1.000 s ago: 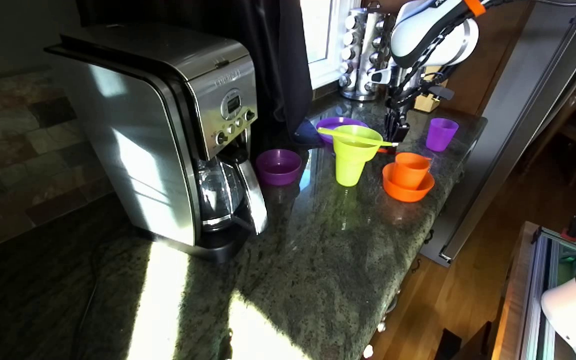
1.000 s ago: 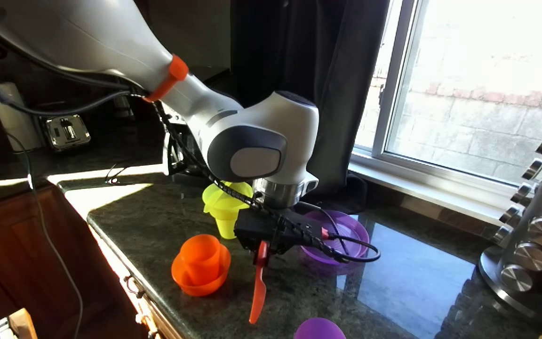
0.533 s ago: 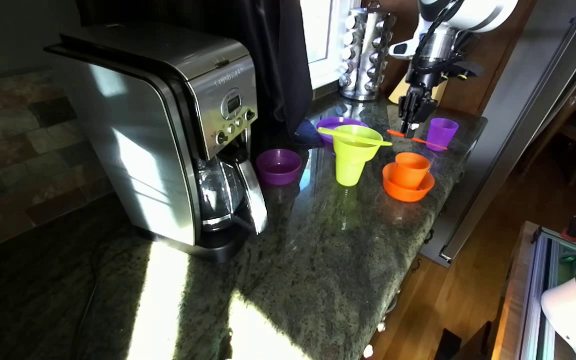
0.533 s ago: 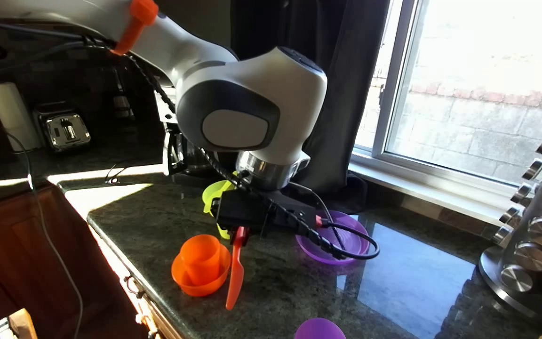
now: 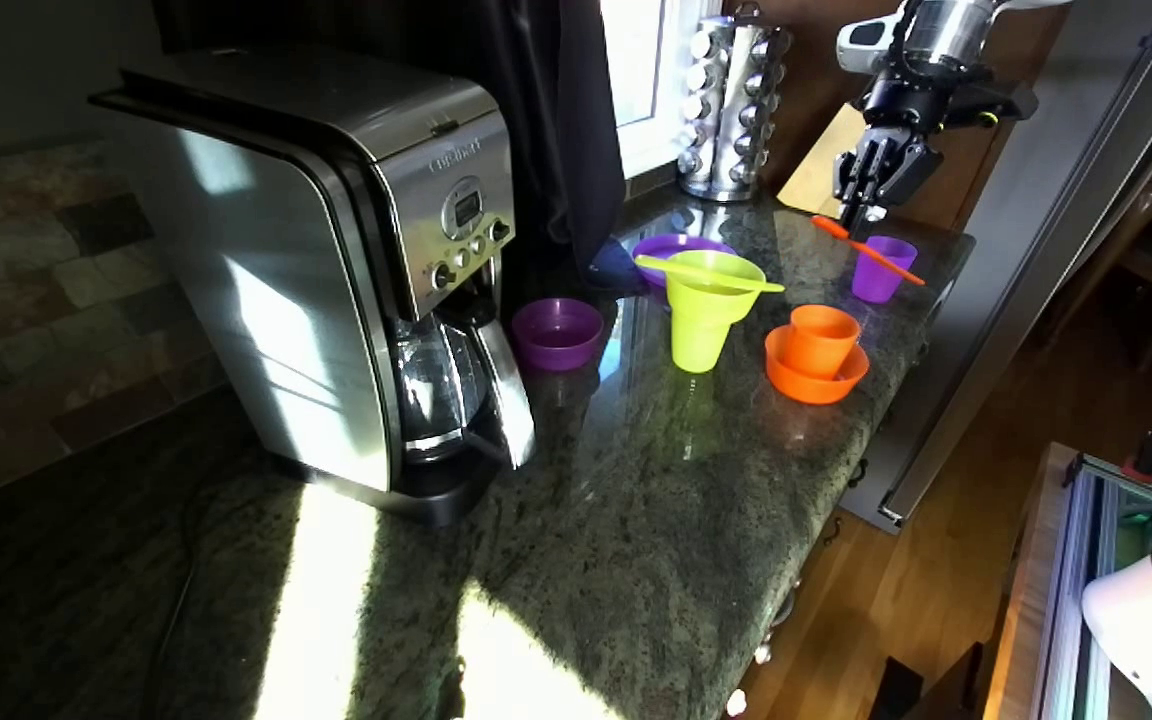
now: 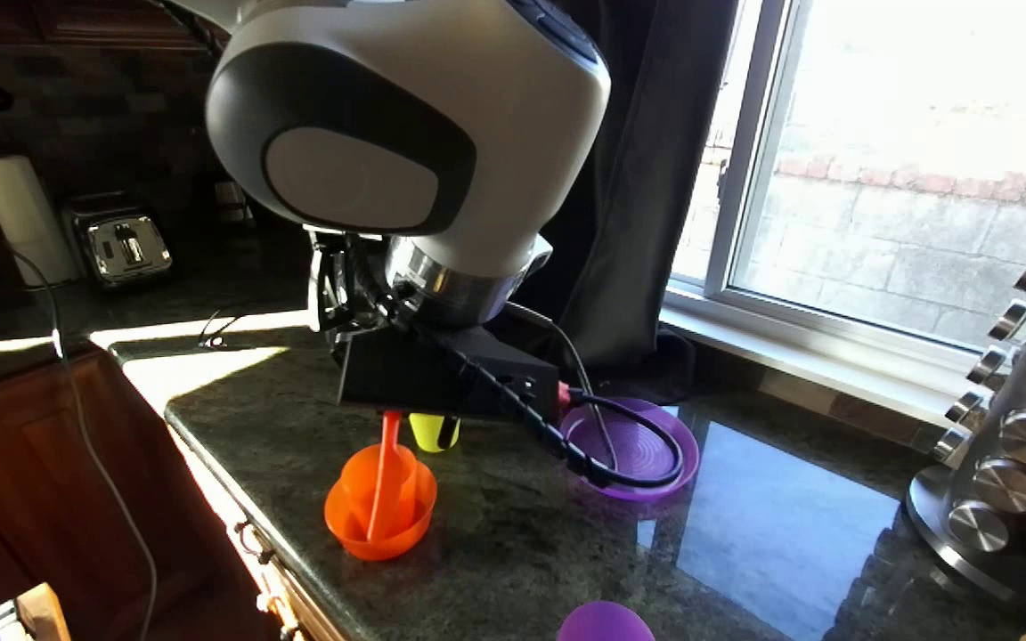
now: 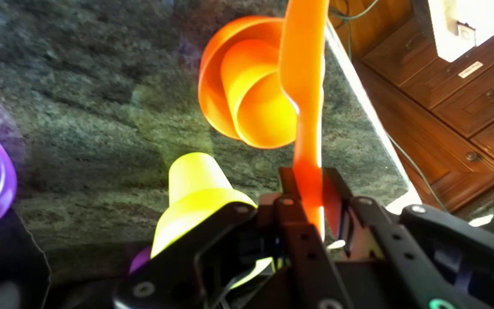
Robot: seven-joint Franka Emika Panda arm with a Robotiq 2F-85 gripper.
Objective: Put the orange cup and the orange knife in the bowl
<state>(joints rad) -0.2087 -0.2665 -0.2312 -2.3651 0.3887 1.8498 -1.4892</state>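
The orange knife is gripped near its handle end by my gripper, the blade pointing forward and away from the jaws. The orange cup sits tilted inside the orange bowl near the counter's edge. In the wrist view the knife crosses in front of the right part of the bowl and the rim of the cup. In an exterior view the knife overlaps the cup in the line of sight. The other exterior angle puts the knife raised above the counter, apart from the bowl.
A yellow-green cup with a matching utensil across its rim stands beside the bowl. Around it are a purple cup, a purple plate and a purple bowl. A coffee maker and a spice rack stand farther off.
My gripper has risen and moved with the knife, swinging left in an exterior view until the knife overlaps the cup there. The cup and bowl have not moved.
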